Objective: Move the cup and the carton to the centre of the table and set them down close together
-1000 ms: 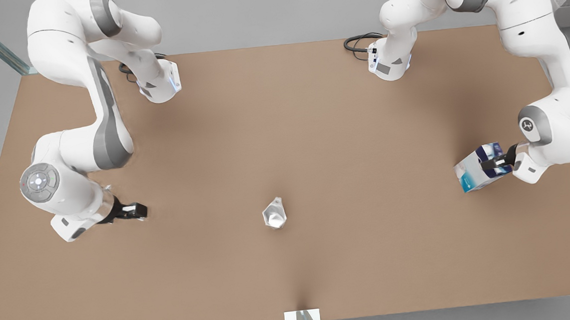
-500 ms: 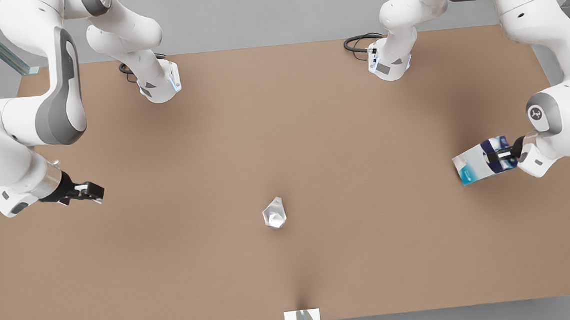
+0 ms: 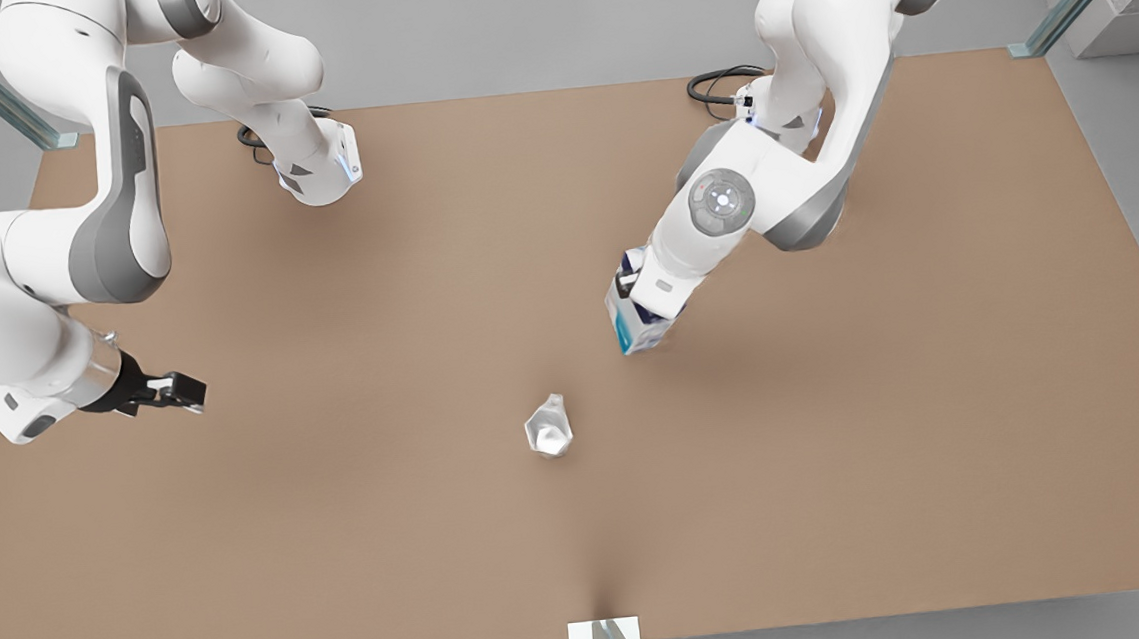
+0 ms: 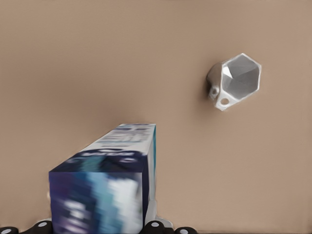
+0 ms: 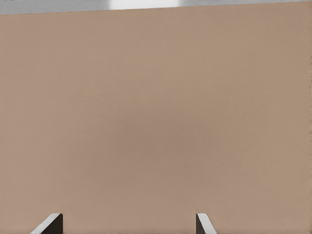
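1. Brown and matte, the table [image 3: 839, 441] spans the front view. The cup [image 3: 548, 428] stands near the table's middle, a little toward the near edge, with bare tabletop all round it.

2. In the same view the left gripper [image 3: 637, 307] is on the arm at the front view's right. It hangs just behind the cup and a little toward the front view's right, mostly hidden under its own wrist. The carton [image 3: 632, 320] is clamped in it, tilted, its teal corner pointing down at the table, near the cup but apart from it. Whether that corner touches the tabletop I cannot tell.

3. Also in the front view, the right gripper [image 3: 189, 390] is over the table's edge at the front view's left, well apart from both things. Its dark fingers are spread and hold nothing; this arm waits.

4. In the left wrist view the carton [image 4: 109, 185] runs away from the camera, blue and teal panels nearest. The fingers grip it at its near end. The cup [image 4: 235, 82] lies beyond it on the table [image 4: 73, 63], its pale six-sided mouth facing the camera.

5. In the right wrist view two dark fingertips [image 5: 48, 225] stand wide apart over bare table [image 5: 156, 107], with nothing between them.
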Available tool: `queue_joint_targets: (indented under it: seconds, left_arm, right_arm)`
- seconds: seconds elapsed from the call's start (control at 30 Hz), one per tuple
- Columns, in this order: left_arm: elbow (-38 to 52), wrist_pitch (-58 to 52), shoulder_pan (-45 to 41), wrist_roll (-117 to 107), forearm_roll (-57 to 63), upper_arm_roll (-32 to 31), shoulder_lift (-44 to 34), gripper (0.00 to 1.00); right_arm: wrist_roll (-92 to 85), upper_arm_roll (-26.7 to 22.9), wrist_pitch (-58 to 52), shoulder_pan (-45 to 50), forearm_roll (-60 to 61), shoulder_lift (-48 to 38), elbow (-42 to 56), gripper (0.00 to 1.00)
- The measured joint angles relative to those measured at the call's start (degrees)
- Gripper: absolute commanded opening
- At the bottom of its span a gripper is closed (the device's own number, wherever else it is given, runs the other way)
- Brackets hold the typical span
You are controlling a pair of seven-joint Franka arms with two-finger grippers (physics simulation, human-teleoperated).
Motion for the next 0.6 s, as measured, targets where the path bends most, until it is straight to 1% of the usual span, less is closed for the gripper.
queue_joint_targets:
  seconds: [0.03,0.07,0.13,0.23,0.37,0.4,0.43,0.47,0.6]
  left_arm:
    - [2.94,0.05,-1.39,-2.22,0.02,0.01,2.4,0.64]
    - [3.8,2.02,-2.91,-4.25,0.03,0.0,3.64,0.64]
    - [3.94,6.25,-5.51,-7.13,0.19,0.01,5.68,0.64]
    - [3.98,8.78,-8.09,-9.46,0.33,0.17,7.32,0.64]
    - [4.07,14.57,-9.1,-11.21,1.28,0.36,11.41,0.65]
    - [4.01,15.27,-9.11,-11.21,1.74,0.36,11.6,0.74]
    - [4.0,15.38,-9.11,-11.15,2.11,0.36,11.88,0.98]
    - [4.0,15.52,-9.11,-11.11,2.33,0.36,12.09,1.0]
    - [4.0,16.61,-9.64,-11.2,3.21,0.45,13.42,1.0]
  right_arm:
    - [0.0,-0.07,-0.04,-0.1,0.0,0.01,-0.15,1.0]
    - [0.0,-0.09,-0.04,-0.17,0.0,0.01,-0.08,1.0]
    - [0.0,-0.09,0.05,-0.12,0.08,0.08,0.03,1.0]
    - [0.0,-0.14,-0.03,-0.14,0.26,0.18,0.05,1.0]
    - [0.0,-0.18,-0.13,-0.24,0.26,0.1,0.08,1.0]
    - [0.0,-0.18,-0.08,-0.22,0.26,0.14,0.13,1.0]
    - [0.0,-0.18,-0.04,-0.19,0.26,0.18,0.11,1.0]
    - [0.0,-0.2,0.05,-0.22,0.26,0.61,0.13,1.0]
    - [0.0,-0.18,0.05,-0.15,0.26,0.89,0.14,1.0]
